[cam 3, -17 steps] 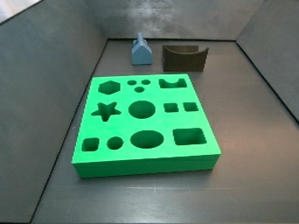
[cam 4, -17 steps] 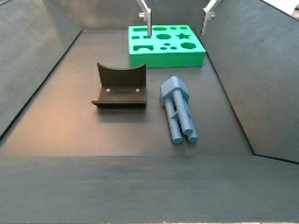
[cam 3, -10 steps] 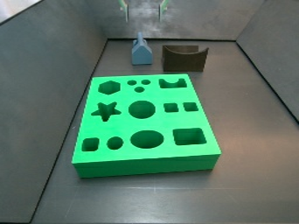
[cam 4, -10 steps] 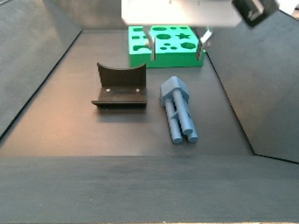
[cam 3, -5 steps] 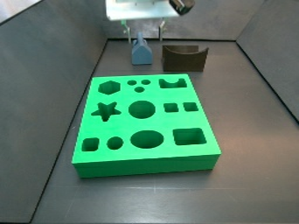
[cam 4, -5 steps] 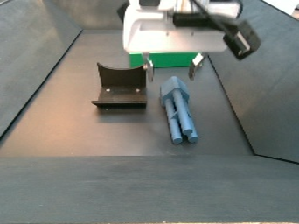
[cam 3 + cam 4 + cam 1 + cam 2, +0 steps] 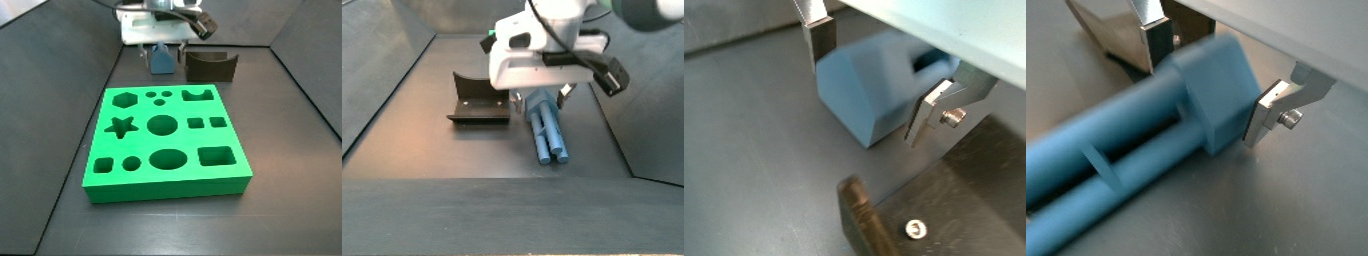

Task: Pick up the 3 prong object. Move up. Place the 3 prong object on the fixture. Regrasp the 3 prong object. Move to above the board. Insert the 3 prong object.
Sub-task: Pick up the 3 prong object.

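Observation:
The 3 prong object [image 7: 547,132] is a light blue-grey piece lying on the dark floor, its wide block end toward the gripper and its prongs pointing away. It lies next to the fixture [image 7: 478,98], a dark brown holder with a U-shaped notch. My gripper [image 7: 539,97] is low over the piece and open, one finger on each side of the block end [image 7: 1213,80]. In both wrist views the silver fingers [image 7: 818,35] flank the blue block [image 7: 865,100] without clamping it. The green board [image 7: 167,140] lies apart from the gripper [image 7: 160,48].
Sloping grey walls [image 7: 74,70] close in the floor on all sides. The fixture [image 7: 211,66] stands right beside the gripper, and its edge shows close in a wrist view [image 7: 871,215]. In a side view the arm hides the board.
The gripper has come almost straight down to the blue piece. Its fingers now straddle the piece. The piece, fixture and board have not moved.

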